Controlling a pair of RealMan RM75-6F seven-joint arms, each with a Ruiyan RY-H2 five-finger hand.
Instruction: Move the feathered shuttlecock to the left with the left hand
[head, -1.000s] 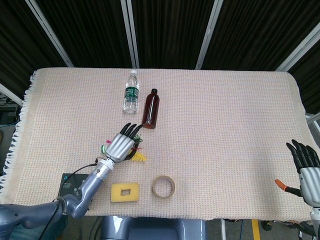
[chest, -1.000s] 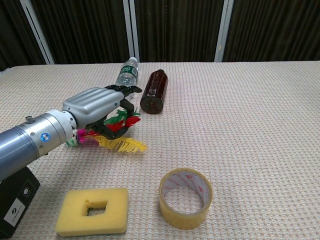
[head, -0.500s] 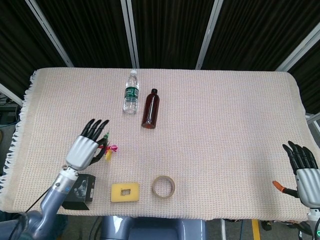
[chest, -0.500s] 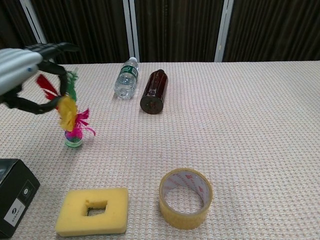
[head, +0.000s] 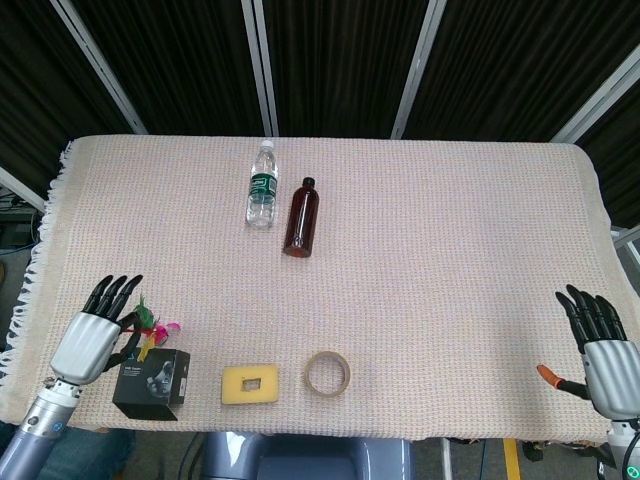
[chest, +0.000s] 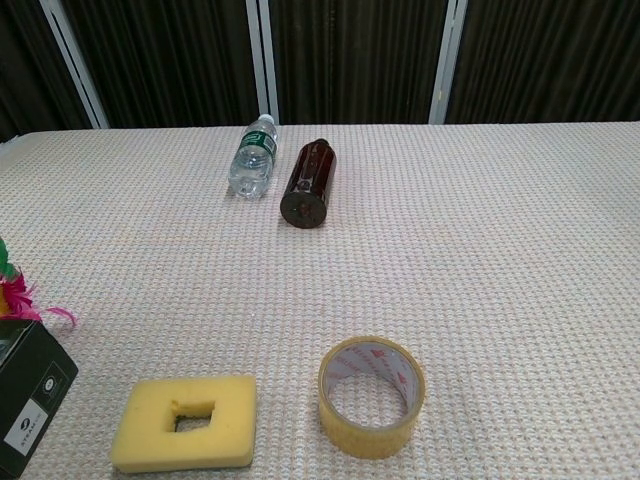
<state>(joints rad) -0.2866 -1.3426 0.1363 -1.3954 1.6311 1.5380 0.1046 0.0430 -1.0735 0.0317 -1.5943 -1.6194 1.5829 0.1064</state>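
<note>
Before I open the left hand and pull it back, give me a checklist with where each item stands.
1. Shuttlecock well left of the bottles: ok.
2. Shuttlecock resting on the table cloth, not lifted: cannot tell.
3. Left hand hold on the feathers: cannot tell; the fingers hide the contact.
4. Room beside the black box: not ok; the feathers sit right at its top edge.
5. Right hand out of the way at the right table edge: ok.

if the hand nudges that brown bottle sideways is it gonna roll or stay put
The brown bottle lies on its side, so a sideways nudge would probably roll it. The woven cloth may slow it. The clear bottle lies close beside it and would likely stop a roll that way.
</note>
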